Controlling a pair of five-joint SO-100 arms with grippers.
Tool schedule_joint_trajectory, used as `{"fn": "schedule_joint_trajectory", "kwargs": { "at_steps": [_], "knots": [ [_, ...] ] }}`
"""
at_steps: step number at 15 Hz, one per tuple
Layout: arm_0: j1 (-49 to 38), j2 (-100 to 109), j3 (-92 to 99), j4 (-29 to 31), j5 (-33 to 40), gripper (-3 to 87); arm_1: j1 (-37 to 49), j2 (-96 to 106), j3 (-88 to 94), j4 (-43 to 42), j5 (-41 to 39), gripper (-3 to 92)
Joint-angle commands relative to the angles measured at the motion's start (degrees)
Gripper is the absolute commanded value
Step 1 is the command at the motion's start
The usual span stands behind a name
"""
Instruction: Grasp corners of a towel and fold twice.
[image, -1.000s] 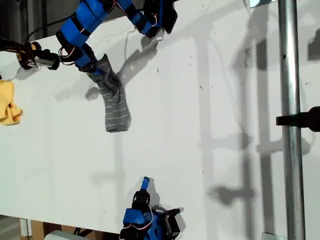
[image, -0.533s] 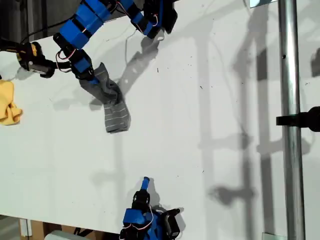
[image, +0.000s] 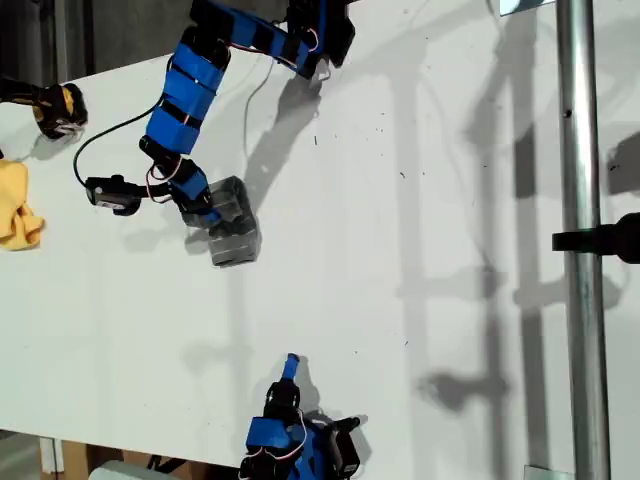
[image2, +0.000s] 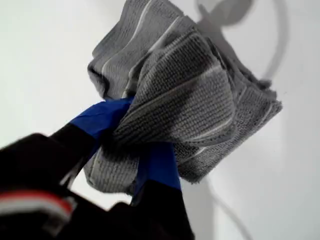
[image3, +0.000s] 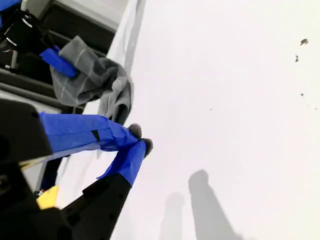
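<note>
The grey towel (image: 238, 240) with thin white stripes lies bunched in a small heap on the white table, left of centre in the exterior view. My first gripper (image: 205, 213) is shut on a fold of it, and part of the cloth is doubled over the rest. In the first wrist view the towel (image2: 185, 85) bulges between the blue fingers (image2: 102, 120) of my first gripper (image2: 132, 145). Two corners of its flat end show. My second gripper (image: 291, 360) rests near the table's bottom edge in the exterior view. It (image3: 139, 140) is shut on nothing, well apart from the towel (image3: 95, 80).
A small yellow cloth (image: 15, 212) lies at the exterior view's left edge. A black and orange object (image: 55, 105) sits at the upper left. A metal pole (image: 580, 240) runs down the exterior view's right side. The first arm's cable (image: 100, 140) loops over the table.
The first arm swung down toward the towel's lower end, carrying the held end over the rest, so the towel went from a long strip to a short heap. The second arm stayed still.
</note>
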Motion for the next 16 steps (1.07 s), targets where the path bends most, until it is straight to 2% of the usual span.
{"fn": "schedule_joint_trajectory", "kwargs": {
  "at_steps": [1, 4, 5, 7, 8, 10, 12, 13, 14, 16],
  "knots": [
    [-0.1, 0.4, 0.4, 0.0, -0.4, -1.4, -1.0, -2.1, -5.0, -4.6, 1.1, -0.2],
    [0.0, 0.4, 0.4, 0.0, -0.4, -1.3, -1.4, -10.6, -7.6, -10.1, 1.8, -0.2],
    [0.0, 0.4, 0.4, 0.0, -0.4, -1.3, -1.7, -14.7, -10.1, -10.5, 2.1, 4.6],
    [0.0, 0.4, 0.4, 0.0, -0.4, -1.3, -2.2, -20.0, -16.2, -9.3, 2.0, 21.4],
    [0.0, 0.4, 0.4, 0.0, -0.4, -1.3, -2.8, -19.0, -17.7, -9.1, 1.7, 26.4],
    [-0.1, 0.4, 0.4, 0.0, -0.4, -1.3, -3.6, -13.8, -18.8, -8.9, 1.6, 30.7],
    [0.0, 0.4, 0.4, 0.0, -0.5, -1.3, -4.3, -7.2, -18.8, -8.8, 1.3, 41.7],
    [0.0, 0.4, 0.4, 0.0, -0.5, -1.3, -4.5, -3.8, -18.4, -9.1, 1.3, 27.9],
    [0.0, 0.4, 0.4, 0.0, -0.6, -1.4, -4.6, 0.1, -17.9, -9.4, 1.3, 10.0],
    [0.0, 0.4, 0.4, 0.0, -0.6, -1.4, -3.4, 9.3, -15.3, -9.7, 1.3, 8.1]
  ]
}}
